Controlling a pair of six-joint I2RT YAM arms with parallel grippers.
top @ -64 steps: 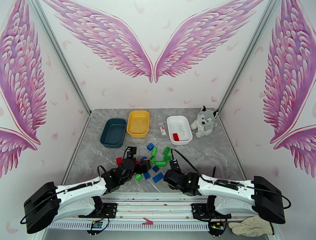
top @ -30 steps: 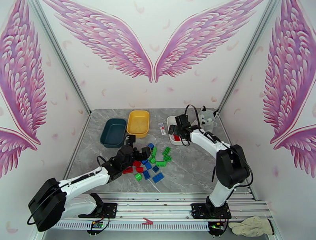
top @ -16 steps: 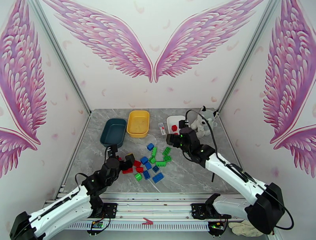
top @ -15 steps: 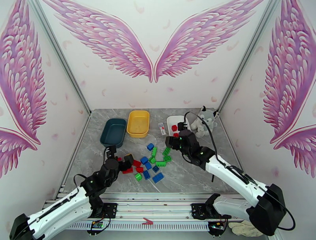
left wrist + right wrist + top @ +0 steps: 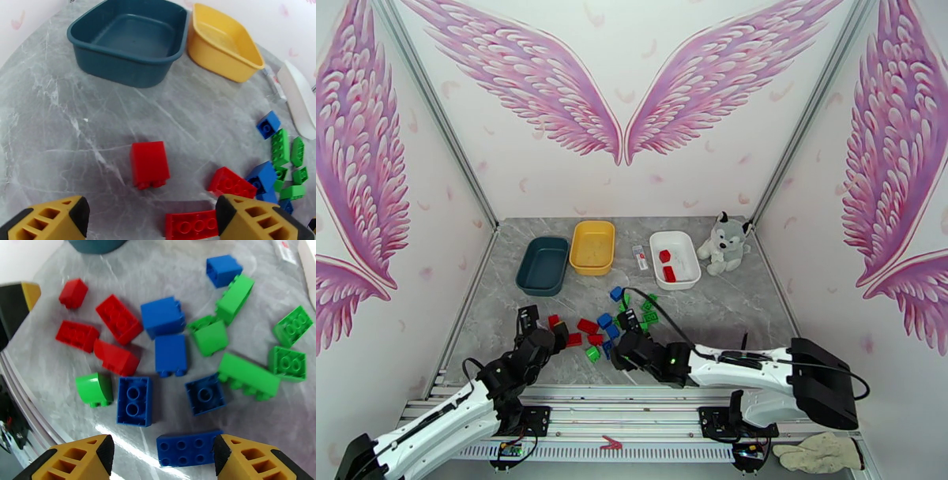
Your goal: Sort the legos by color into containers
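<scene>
left arm: reaches low from its base to the left edge of the lego pile, wrist angled down at the bench.
left gripper: jaws spread wide with nothing between them; a red square brick lies tipped on its side just ahead, and a red oblong brick lies near the right finger.
right arm: lies low, stretched sideways across the near bench to the pile's near side.
right gripper: jaws apart, straddling a blue oblong brick that lies flat; one finger is at its end, the other is clear of it, so it is not gripped.
pile layout: red bricks to the left, blue in the middle, green to the right, all loose.
teal tray: far left, just beside the yellow tray.
white tray: far right, holding two red bricks.
plush husky: just right of the white tray.
change: half a second ago the right arm reached out near the white tray; it is now back at the pile. The left arm has drawn slightly nearer its base. Two seconds ago the white tray held one red brick.
</scene>
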